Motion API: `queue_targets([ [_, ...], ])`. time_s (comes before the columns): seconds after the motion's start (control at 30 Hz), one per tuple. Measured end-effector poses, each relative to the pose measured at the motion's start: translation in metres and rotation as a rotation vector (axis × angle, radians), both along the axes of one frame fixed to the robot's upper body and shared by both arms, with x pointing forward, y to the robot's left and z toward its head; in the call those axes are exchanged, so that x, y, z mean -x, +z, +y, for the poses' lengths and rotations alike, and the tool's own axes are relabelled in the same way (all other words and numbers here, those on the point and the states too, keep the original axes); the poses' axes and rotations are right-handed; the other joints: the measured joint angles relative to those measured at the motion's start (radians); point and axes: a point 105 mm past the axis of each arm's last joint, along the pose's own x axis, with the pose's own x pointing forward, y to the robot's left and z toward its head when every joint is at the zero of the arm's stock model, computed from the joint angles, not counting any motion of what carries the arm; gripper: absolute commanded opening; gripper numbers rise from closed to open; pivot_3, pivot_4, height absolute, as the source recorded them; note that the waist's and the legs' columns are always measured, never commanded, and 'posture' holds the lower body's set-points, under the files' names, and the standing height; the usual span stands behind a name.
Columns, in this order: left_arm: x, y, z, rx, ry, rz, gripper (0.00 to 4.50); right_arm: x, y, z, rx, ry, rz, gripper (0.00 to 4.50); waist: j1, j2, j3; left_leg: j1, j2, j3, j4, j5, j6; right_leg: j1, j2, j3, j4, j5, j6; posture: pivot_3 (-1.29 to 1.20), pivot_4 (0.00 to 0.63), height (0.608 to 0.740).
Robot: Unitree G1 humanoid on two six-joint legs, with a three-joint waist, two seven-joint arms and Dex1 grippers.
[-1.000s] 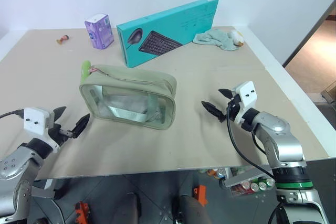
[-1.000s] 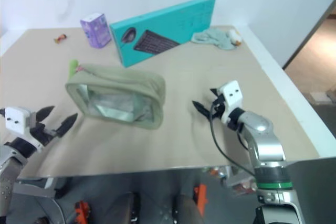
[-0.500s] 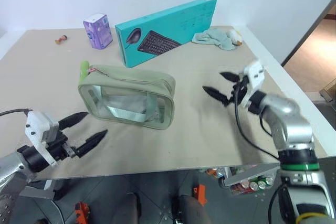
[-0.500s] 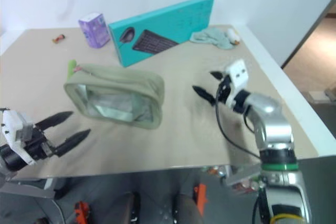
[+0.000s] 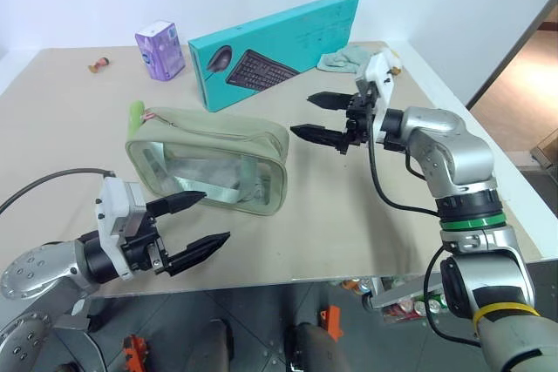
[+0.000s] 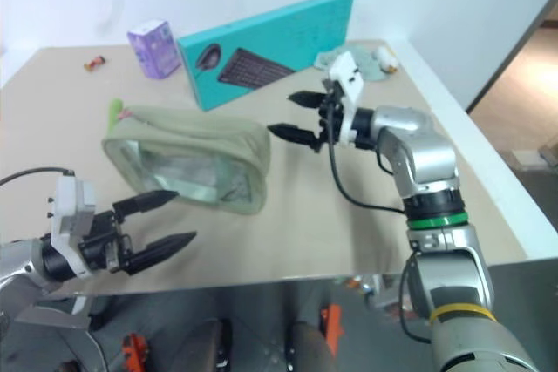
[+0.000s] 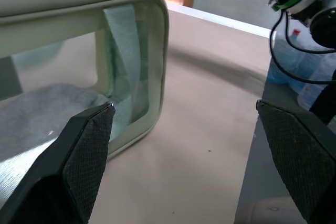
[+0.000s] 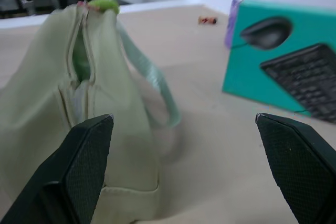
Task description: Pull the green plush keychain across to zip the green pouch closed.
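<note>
On the worktop (image 5: 366, 215), the green pouch (image 5: 209, 158) lies unzipped, the green plush keychain (image 5: 136, 112) at its far-left end. We judge the approach step in hand: left gripper (image 5: 197, 222) and right gripper (image 5: 319, 119) both spread, empty. Next, we must reach the keychain and brace the pouch.

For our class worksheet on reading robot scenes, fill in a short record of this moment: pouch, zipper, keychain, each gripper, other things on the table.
pouch: green pouch, lying on the table
zipper: open, gap visible along the top
keychain: green plush keychain at the pouch's far left end
left gripper: open, near the pouch's front, not touching
right gripper: open, beside the pouch's right end
others: teal keyboard box, purple carton, pale cloth
</note>
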Motion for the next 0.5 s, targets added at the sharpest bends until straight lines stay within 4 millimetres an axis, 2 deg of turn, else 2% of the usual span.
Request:
queue_targets([
  [0.13, -0.001, 0.001, -0.001, -0.001, -0.003, -0.006, 4.47, 0.001, 0.002, 0.01, -0.008, 0.051, 0.009, 4.5, 0.0, 0.0, 0.0, 0.0, 0.0, 0.003, 0.0, 0.0, 0.0, -0.001, 0.0, 0.003, 0.0, 0.002, 0.003, 0.0, 0.15, 0.74],
  [0.37, -0.002, -0.001, -0.002, -0.003, 0.01, 0.0, 4.47, 0.008, -0.011, 0.034, -0.005, 0.159, 0.067, 4.5, -0.001, 0.0, 0.0, 0.0, 0.001, 0.009, 0.0, 0.0, 0.0, -0.003, 0.0, 0.008, 0.001, 0.003, 0.002, 0.0, 0.15, 0.74],
  [0.5, -0.003, 0.0, -0.001, -0.004, 0.016, -0.002, 4.5, 0.004, -0.014, 0.038, 0.003, 0.169, 0.073, 3.52, -0.001, 0.0, 0.0, 0.001, 0.001, 0.01, 0.001, 0.0, 0.0, -0.003, 0.0, 0.009, 0.001, 0.003, 0.001, 0.0, 0.15, 0.74],
])
